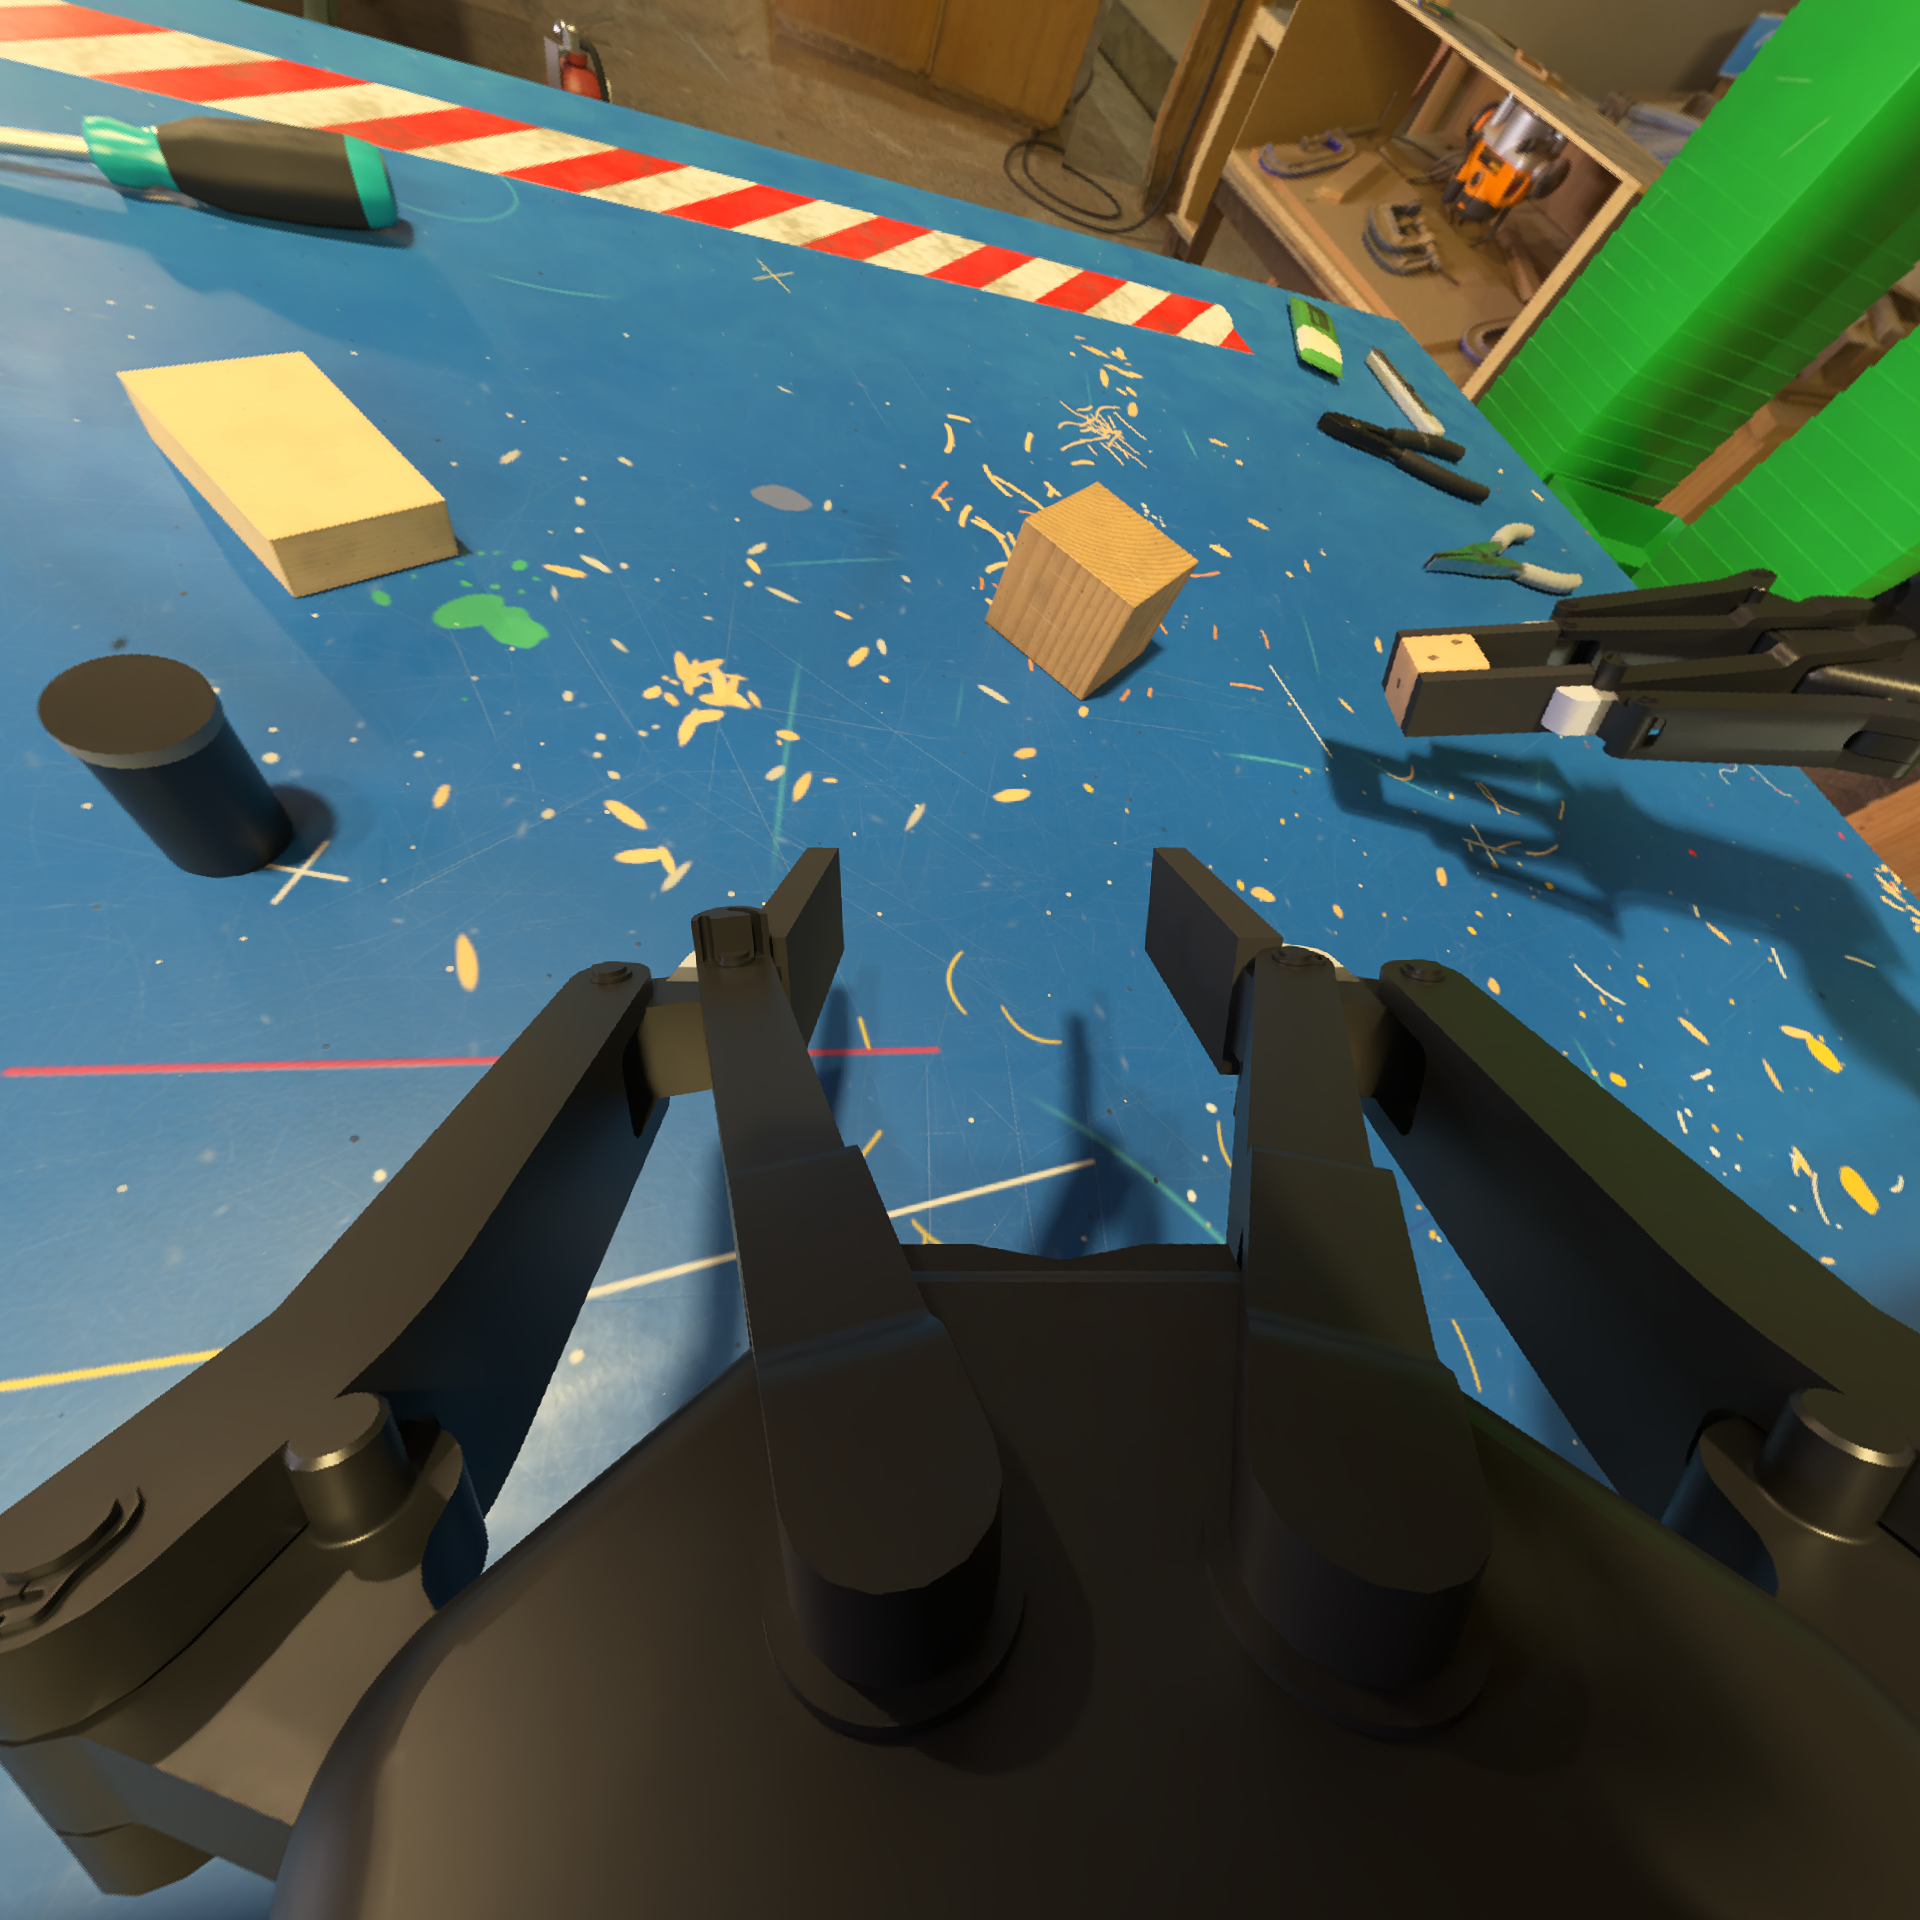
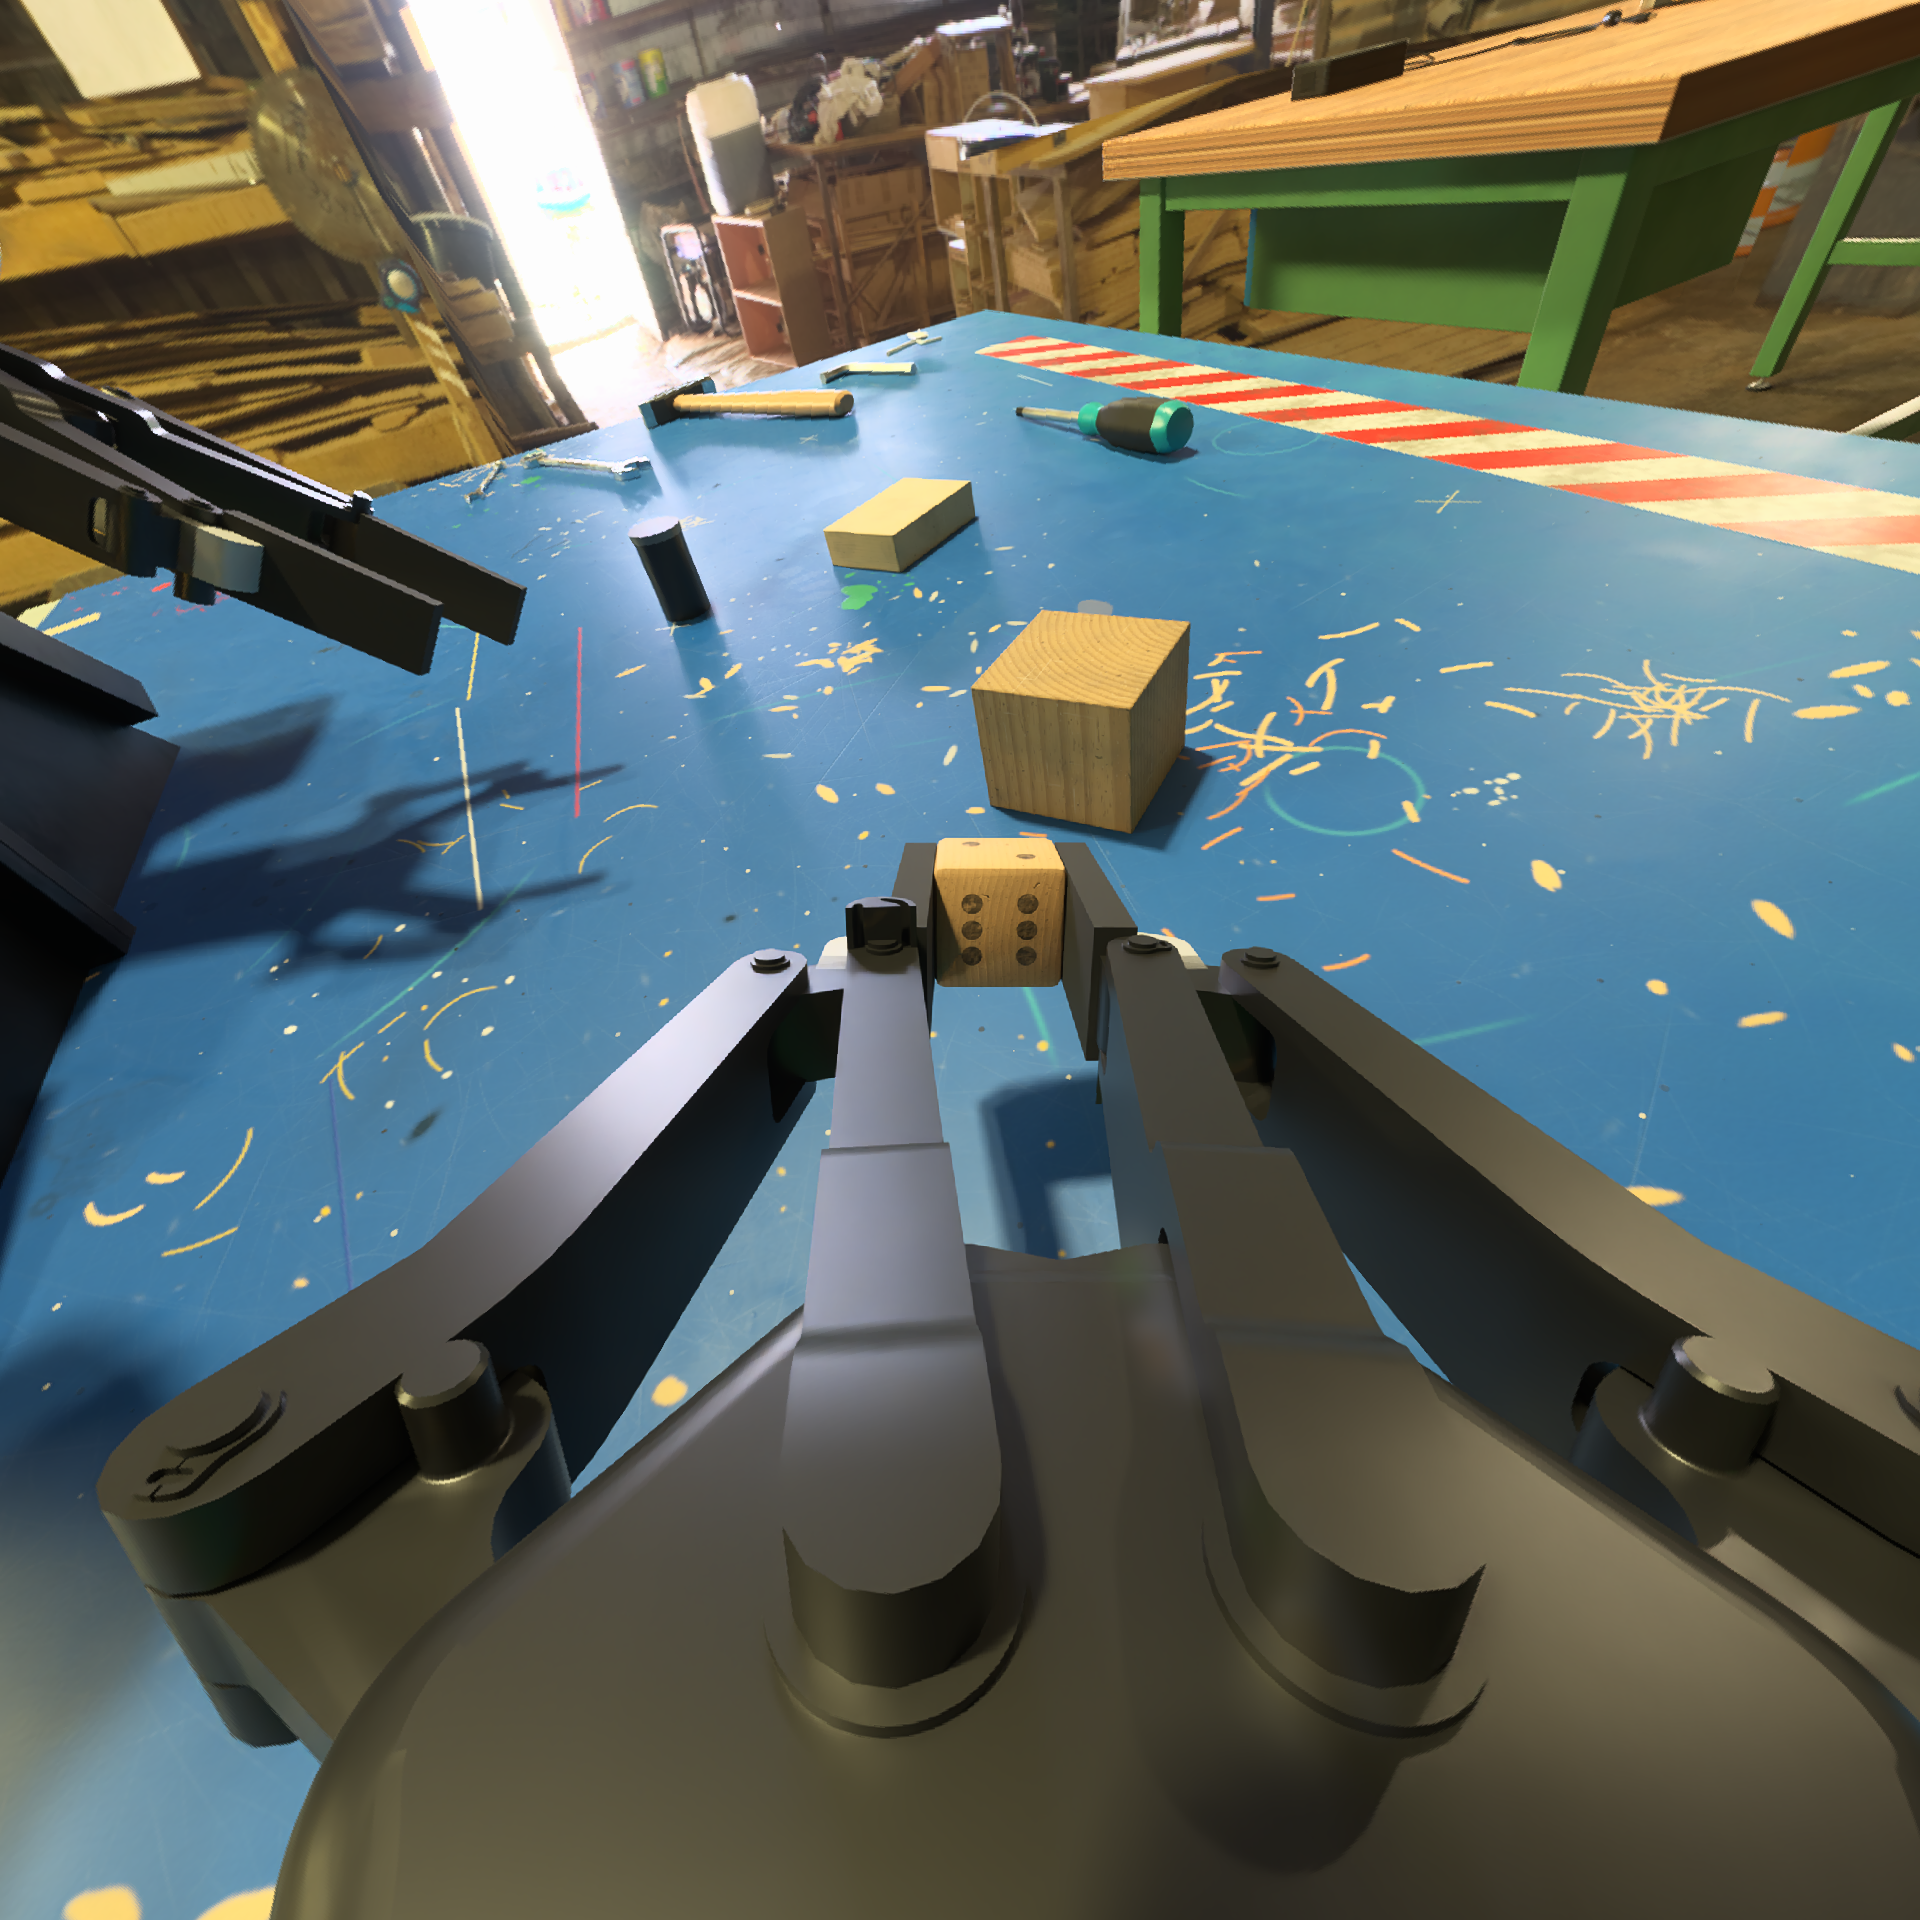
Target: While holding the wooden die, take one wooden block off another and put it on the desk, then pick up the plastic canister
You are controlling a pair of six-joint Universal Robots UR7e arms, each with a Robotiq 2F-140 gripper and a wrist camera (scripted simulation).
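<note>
Spread wide with nothing between its fingers, my left gripper (image 1: 995,914) hangs over bare blue desk (image 1: 644,1039), while my right gripper (image 2: 1000,914) is clamped on the wooden die (image 2: 1000,912), which sits pinched between the pads with its six-pip face turned back toward the wrist camera. The die is pale, with rounded corners and dark pips.

Just ahead of the right jaws stands the wooden cube (image 2: 1081,717), end grain on top, resting flat on the desk with clear surface around it; from my left jaws it lies ahead and slightly right (image 1: 1089,587), with open desk in between. Farther ahead and left of the left jaws the dark plastic canister (image 1: 166,764) stands upright, a squat cylinder with a flat lid, apart from everything. Beyond it lies the flat pale wooden block (image 1: 286,468), on its broad face, not touching the cube.

Farther still, a screwdriver (image 1: 249,171) lies near the red-and-white striped tape (image 1: 727,203) along the desk's far edge. Pliers (image 1: 1403,455) and small cutters (image 1: 1501,561) crowd the right edge beyond the right gripper (image 1: 1397,681).
</note>
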